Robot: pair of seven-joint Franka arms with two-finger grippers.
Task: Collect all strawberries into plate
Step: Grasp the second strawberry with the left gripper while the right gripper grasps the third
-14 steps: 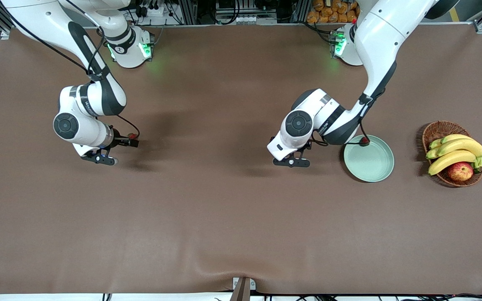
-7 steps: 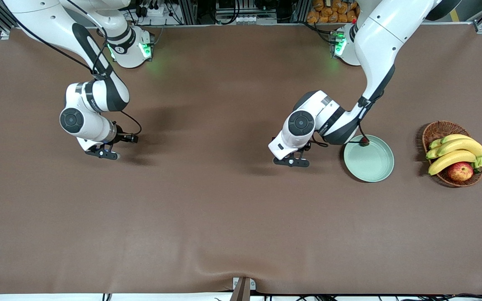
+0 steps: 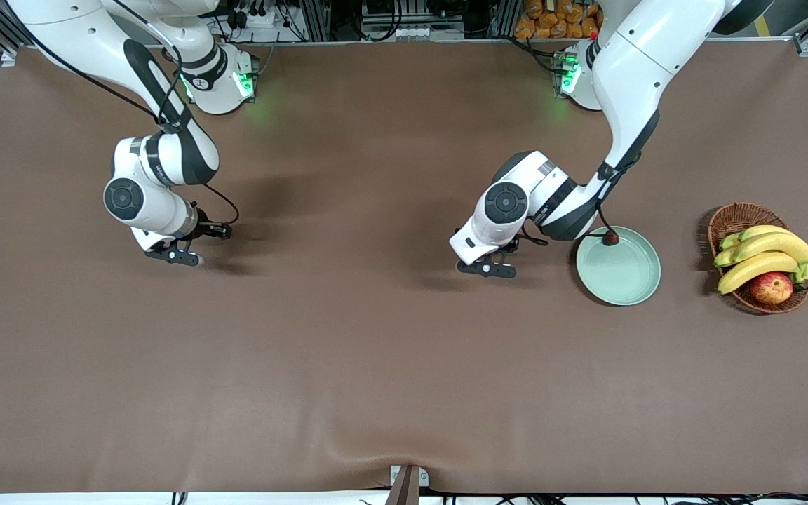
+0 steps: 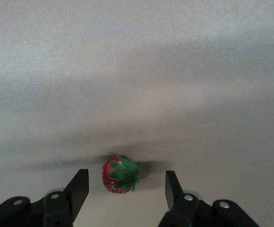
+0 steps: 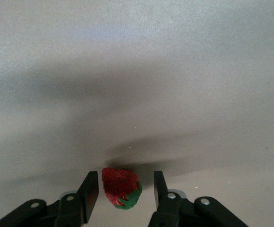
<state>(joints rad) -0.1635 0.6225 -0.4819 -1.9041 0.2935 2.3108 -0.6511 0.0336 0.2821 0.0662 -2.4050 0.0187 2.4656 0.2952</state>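
Straddling one strawberry near the plate, left gripper is spread; right gripper, well apart, spread around another strawberry

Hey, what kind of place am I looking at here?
Probably a robotics lab: two white arms are bolted along a brown-covered table, metal framing and cables run along its edge, and a plate and fruit basket serve as props.
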